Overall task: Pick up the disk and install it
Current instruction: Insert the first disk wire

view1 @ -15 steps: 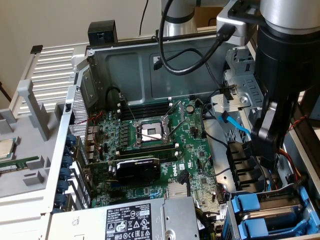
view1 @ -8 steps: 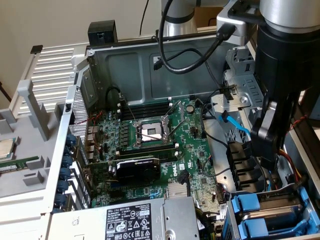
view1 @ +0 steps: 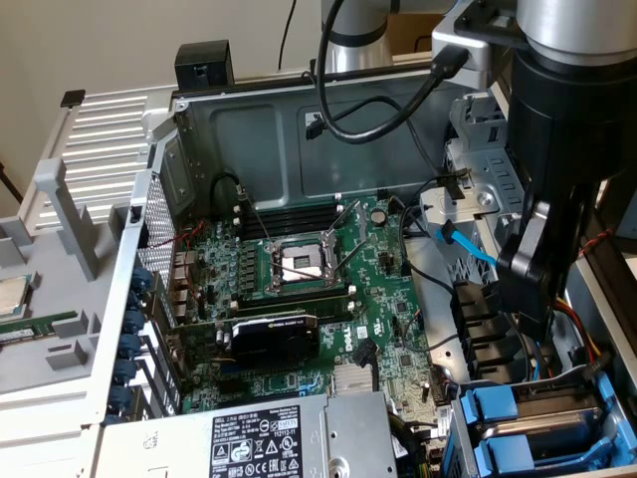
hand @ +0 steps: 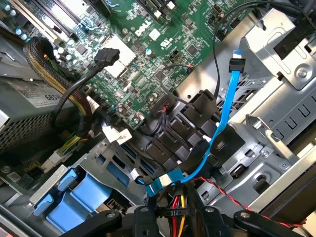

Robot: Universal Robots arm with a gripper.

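My gripper (view1: 530,317) hangs inside the open computer case at the exterior view's right, above black cable clips and the metal drive cage (view1: 478,159). In the wrist view the gripper (hand: 175,219) has its two dark fingers (hand: 143,222) apart, with red and yellow wires and a black power connector showing in the gap. It holds the connector. Two blue plastic carriers (view1: 503,408) sit in the drive bay just below and in front of the gripper, and a blue carrier with a pale tab (hand: 74,197) shows too. No labelled drive face is visible, so I cannot tell whether either carrier holds the disk.
The green motherboard (view1: 328,299) with its open processor socket (view1: 299,264) fills the case floor. A blue flat data cable (hand: 224,113) runs loose over the metal cage. Black cables (view1: 378,110) hang from the arm. A silver chip (view1: 10,294) lies outside the case at the left.
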